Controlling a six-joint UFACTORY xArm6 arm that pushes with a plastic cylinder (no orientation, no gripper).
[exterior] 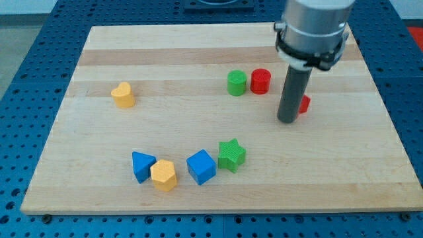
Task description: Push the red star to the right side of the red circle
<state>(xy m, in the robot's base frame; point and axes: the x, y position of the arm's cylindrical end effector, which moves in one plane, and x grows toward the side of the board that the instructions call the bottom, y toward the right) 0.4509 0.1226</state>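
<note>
The red circle stands upright in the upper middle of the wooden board, close to a green circle on its left. The red star lies to the lower right of the red circle and is mostly hidden behind my rod; only its right edge shows. My tip rests on the board right against the star's front side, below and to the right of the red circle.
A yellow heart sits at the view's left. Near the view's bottom lie a blue triangle, a yellow hexagon, a blue cube and a green star in a row.
</note>
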